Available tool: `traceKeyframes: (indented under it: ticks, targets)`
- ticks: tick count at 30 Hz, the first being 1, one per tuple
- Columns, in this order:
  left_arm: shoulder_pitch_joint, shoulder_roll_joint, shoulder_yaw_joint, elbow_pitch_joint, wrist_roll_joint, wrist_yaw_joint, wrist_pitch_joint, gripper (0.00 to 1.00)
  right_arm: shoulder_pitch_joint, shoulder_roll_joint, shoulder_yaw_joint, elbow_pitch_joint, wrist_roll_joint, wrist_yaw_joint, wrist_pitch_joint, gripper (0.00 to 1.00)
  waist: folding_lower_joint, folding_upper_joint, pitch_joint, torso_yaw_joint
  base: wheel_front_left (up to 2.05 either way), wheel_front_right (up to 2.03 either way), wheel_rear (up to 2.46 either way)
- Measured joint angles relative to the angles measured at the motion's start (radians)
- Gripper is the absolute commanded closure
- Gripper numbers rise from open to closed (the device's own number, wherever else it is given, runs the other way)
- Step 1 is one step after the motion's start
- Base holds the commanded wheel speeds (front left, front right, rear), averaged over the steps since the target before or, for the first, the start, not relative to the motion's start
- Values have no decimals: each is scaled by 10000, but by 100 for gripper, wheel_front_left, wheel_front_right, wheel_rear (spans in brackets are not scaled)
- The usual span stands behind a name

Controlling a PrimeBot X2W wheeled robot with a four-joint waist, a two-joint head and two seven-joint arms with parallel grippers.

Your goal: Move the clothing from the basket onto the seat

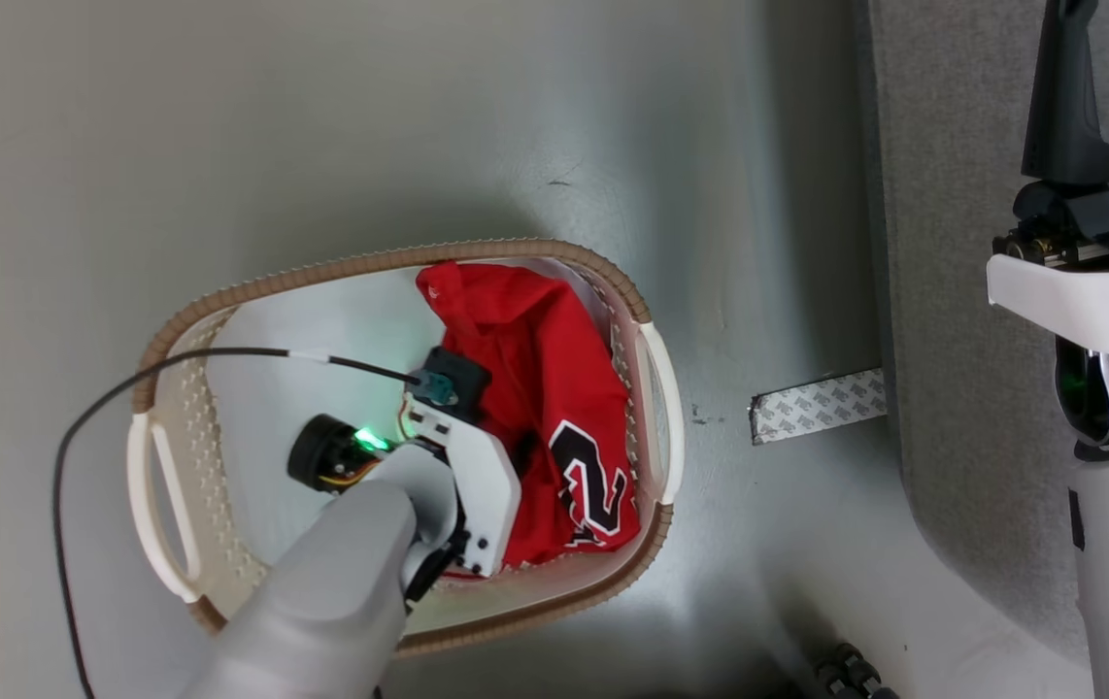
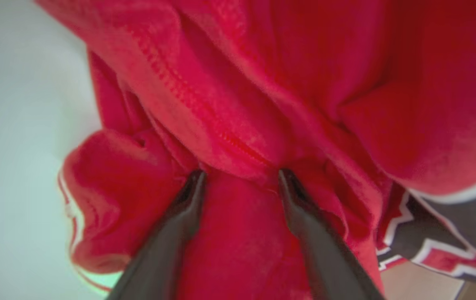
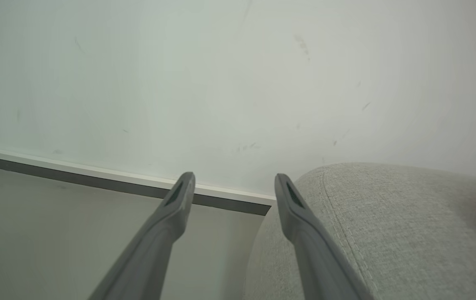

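Basket (image 1: pixel 321 272) stands on the floor, left of the seat (image 1: pixel 953 320), with a strip of floor between them. Clothing (image 1: pixel 535 369) is heaped against the basket's right wall, the number 2 toward the near right of the rim. The left half of the basket's bottom is bare.

Left gripper (image 2: pixel 240 177) is lowered into the heap, fingers apart, tips pressed into the red cloth astride a stitched fold, not clamped.

Step judged: the grasp. The fold should be taken deep between the fingers before closing, so that several layers are caught rather than one hem. The lift should be made straight up, clear of the rim, or the basket may be dragged.

Right gripper (image 3: pixel 234 183) is held apart and empty beside the seat's rounded corner.
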Motion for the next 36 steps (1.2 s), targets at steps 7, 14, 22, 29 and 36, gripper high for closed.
traceKeyframes:
  ticks: [7,14,22,29,36]
  targets:
    - [18,-65,-836,-52,-821,0,-416,100,88,2,-88,226,-92,2,0,0,-1,0,-353,131,0,0,0]
    - [383,-82,-991,-504,-2019,-15,-1085,100,840,2,-370,523,-90,2,0,0,-1,0,-1448,370,0,0,0]
    - [1390,-2,-784,-1106,-3214,-15,-1774,100,2098,4,-671,932,-174,0,0,0,-2,0,-3295,757,0,0,0]
    - [2279,165,-500,-1674,-3611,155,-2220,100,3275,8,-825,1306,-414,0,0,0,-3,0,-5125,1144,0,0,0]
    - [2831,514,-61,-2671,-3912,792,-2529,100,4521,2,-980,1567,-520,0,0,0,-4,0,-6893,1509,0,0,0]
